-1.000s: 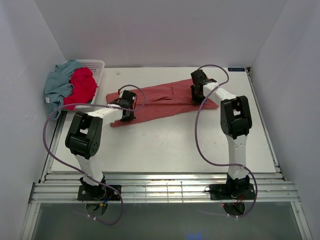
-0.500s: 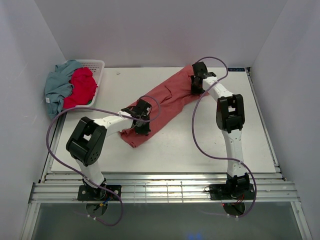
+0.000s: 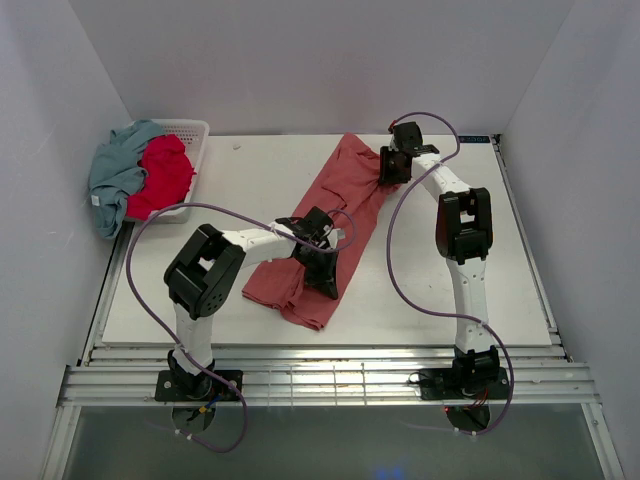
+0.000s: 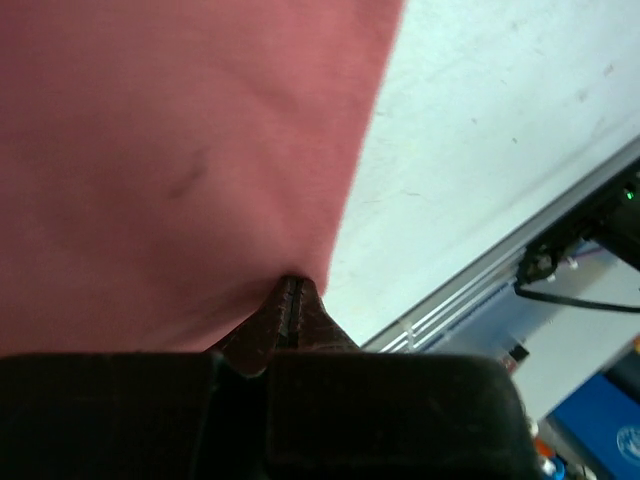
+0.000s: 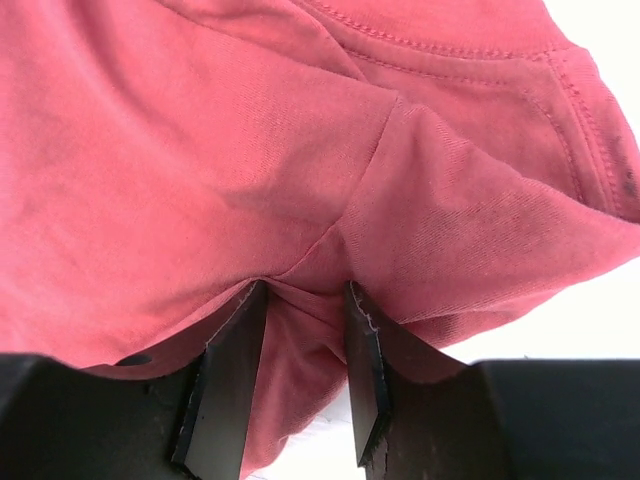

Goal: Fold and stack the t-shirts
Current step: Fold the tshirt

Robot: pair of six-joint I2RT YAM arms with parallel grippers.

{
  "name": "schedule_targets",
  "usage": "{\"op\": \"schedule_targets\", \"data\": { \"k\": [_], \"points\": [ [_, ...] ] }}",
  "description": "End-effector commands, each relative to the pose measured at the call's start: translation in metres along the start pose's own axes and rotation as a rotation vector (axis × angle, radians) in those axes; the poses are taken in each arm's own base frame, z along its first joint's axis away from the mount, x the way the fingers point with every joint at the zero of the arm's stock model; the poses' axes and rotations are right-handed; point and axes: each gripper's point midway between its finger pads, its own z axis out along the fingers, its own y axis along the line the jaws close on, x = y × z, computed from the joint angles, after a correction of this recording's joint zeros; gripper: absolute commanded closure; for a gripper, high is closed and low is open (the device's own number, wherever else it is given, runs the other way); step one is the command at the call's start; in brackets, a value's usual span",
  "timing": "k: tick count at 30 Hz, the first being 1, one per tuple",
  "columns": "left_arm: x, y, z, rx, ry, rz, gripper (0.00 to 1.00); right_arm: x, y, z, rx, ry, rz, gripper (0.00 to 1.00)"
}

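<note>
Salmon-red t-shirt (image 3: 345, 195) held taut between left gripper (image 3: 327, 278), right gripper (image 3: 386, 170)

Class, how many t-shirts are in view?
3: a salmon-red t-shirt on the table; crimson t-shirt in the basket; grey-blue t-shirt draped over its left rim. Others may hide underneath.

The table (image 3: 470, 290) is a flat white rectangular board, with a slatted metal rail running along its near edge. One dusty salmon-red t-shirt (image 3: 345, 185) lies on the board as a long diagonal band, running from the far centre-right to the near centre-left. Its near end is bunched in loose folds. A white lattice basket (image 3: 196, 130) stands at the far-left corner, well apart from the t-shirt
</note>
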Motion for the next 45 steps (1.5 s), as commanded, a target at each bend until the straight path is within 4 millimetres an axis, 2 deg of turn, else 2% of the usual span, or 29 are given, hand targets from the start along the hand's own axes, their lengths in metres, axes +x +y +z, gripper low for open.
{"op": "schedule_targets", "data": {
  "k": [1, 2, 3, 5, 8, 9, 10, 11, 12, 13, 14, 15, 17, 18, 19, 20, 21, 22, 24, 25, 26, 28, 29, 30, 32, 36, 40, 44, 45],
  "points": [
    [0.007, -0.038, -0.002, 0.125, 0.064, 0.061, 1.0, -0.006, 0.013, 0.008, -0.141, -0.011, 0.003, 0.57],
    [0.002, -0.048, -0.003, 0.157, 0.058, 0.082, 1.0, -0.01, 0.013, 0.008, -0.161, -0.022, 0.009, 0.57],
    [-0.001, -0.051, -0.002, 0.167, 0.057, 0.089, 1.0, -0.015, 0.008, 0.007, -0.179, -0.032, 0.024, 0.57],
    [-0.008, -0.058, 0.003, 0.181, 0.055, 0.103, 1.0, -0.025, 0.013, 0.002, -0.253, -0.063, 0.038, 0.57],
    [-0.04, -0.079, -0.009, 0.193, -0.053, 0.167, 1.0, -0.04, 0.004, -0.015, -0.273, -0.125, 0.028, 0.57],
    [-0.063, -0.089, -0.019, 0.178, -0.134, 0.2, 1.0, -0.067, 0.004, -0.039, -0.266, -0.213, 0.0, 0.57],
    [-0.076, -0.095, -0.026, 0.163, -0.185, 0.235, 1.0, -0.066, -0.003, -0.045, -0.221, -0.227, -0.011, 0.57],
    [-0.091, -0.1, -0.034, 0.148, -0.238, 0.259, 1.0, -0.076, -0.006, -0.058, -0.198, -0.263, -0.044, 0.57],
    [-0.109, -0.1, -0.042, 0.096, -0.312, 0.281, 1.0, -0.1, -0.004, -0.091, -0.183, -0.344, -0.07, 0.57],
    [-0.132, -0.116, -0.062, 0.097, -0.4, 0.319, 1.0, -0.1, -0.011, -0.101, -0.132, -0.358, -0.071, 0.56],
    [-0.146, -0.119, -0.073, 0.075, -0.456, 0.358, 1.0, -0.106, -0.013, -0.117, -0.106, -0.383, -0.078, 0.57],
    [-0.16, -0.121, -0.083, 0.054, -0.509, 0.376, 1.0, -0.121, -0.007, -0.153, -0.09, -0.445, -0.102, 0.57],
    [-0.2, -0.116, -0.114, -0.001, -0.663, 0.405, 1.0, -0.109, -0.011, -0.17, -0.024, -0.453, -0.1, 0.56],
    [-0.214, -0.108, -0.118, -0.017, -0.696, 0.401, 1.0, -0.113, 0.004, -0.199, -0.037, -0.5, -0.125, 0.56],
    [-0.233, -0.093, -0.133, -0.019, -0.739, 0.382, 1.0, -0.109, 0.002, -0.206, 0.001, -0.506, -0.12, 0.56],
    [-0.247, -0.088, -0.139, -0.007, -0.774, 0.388, 1.0, -0.093, 0.012, -0.215, -0.01, -0.494, -0.132, 0.56],
    [-0.258, -0.073, -0.131, -0.008, -0.767, 0.374, 1.0, -0.085, 0.017, -0.217, -0.02, -0.481, -0.125, 0.56],
    [-0.271, -0.054, -0.135, -0.014, -0.782, 0.357, 1.0, -0.074, 0.023, -0.218, -0.035, -0.462, -0.128, 0.56],
    [-0.288, -0.047, -0.136, -0.003, -0.805, 0.395, 1.0, -0.043, 0.04, -0.216, -0.06, -0.41, -0.144, 0.57],
    [-0.297, -0.033, -0.125, -0.011, -0.801, 0.397, 1.0, -0.033, 0.046, -0.215, -0.069, -0.392, -0.15, 0.59],
    [-0.303, -0.035, -0.125, 0.0, -0.81, 0.418, 1.0, -0.022, 0.062, -0.217, -0.092, -0.375, -0.171, 0.61],
    [-0.312, -0.026, -0.109, -0.005, -0.803, 0.443, 1.0, 0.004, 0.07, -0.209, -0.096, -0.325, -0.188, 0.76],
    [-0.315, -0.026, -0.107, -0.001, -0.808, 0.453, 1.0, 0.01, 0.076, -0.212, -0.103, -0.322, -0.193, 0.83],
    [-0.318, -0.028, -0.106, 0.012, -0.815, 0.465, 1.0, 0.026, 0.082, -0.207, -0.114, -0.295, -0.202, 0.9],
    [-0.326, -0.027, -0.105, 0.03, -0.845, 0.475, 1.0, 0.039, 0.092, -0.21, -0.142, -0.281, -0.192, 0.92],
    [-0.332, -0.03, -0.104, 0.062, -0.879, 0.48, 1.0, 0.068, 0.095, -0.206, -0.164, -0.226, -0.172, 0.92],
    [-0.339, -0.042, -0.116, 0.101, -0.934, 0.485, 1.0, 0.09, 0.092, -0.204, -0.158, -0.185, -0.171, 0.92],
    [-0.349, -0.031, -0.1, 0.07, -0.909, 0.46, 1.0, 0.105, 0.088, -0.203, -0.147, -0.147, -0.181, 0.92],
    [-0.351, -0.019, -0.085, 0.053, -0.884, 0.446, 1.0, 0.106, 0.088, -0.203, -0.145, -0.144, -0.182, 0.92]
  ]
}}
